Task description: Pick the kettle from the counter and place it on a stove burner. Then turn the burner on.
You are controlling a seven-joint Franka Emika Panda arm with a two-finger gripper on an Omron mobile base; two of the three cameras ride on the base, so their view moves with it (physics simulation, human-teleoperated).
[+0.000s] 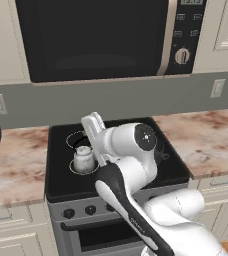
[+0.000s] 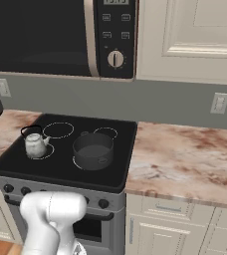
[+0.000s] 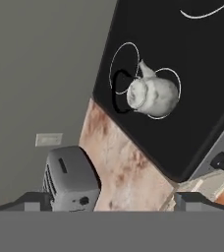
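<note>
Toaster [image 3: 70, 179] sits farther from my hand camera than the kettle, on the counter [image 3: 124, 172]. Kettle [image 3: 153, 95] stands upright on a stove burner [image 3: 175, 81], front-left of the cooktop [image 2: 65, 149]. Gripper spread: I cannot tell.

- Dark grey two-handled pot [image 2: 93, 150] sits on the black cooktop [image 2: 118, 169], right of centre.
- Black microwave [image 2: 60, 37] hangs above, round dial [image 2: 115, 59] on its panel.
- Silver toaster [image 3: 70, 179] stands on the stone top, left of the stove.
- Wall outlet [image 2: 219, 103] on the grey backsplash.
- Row of black knobs [image 1: 79, 211] along the stove front.
</note>
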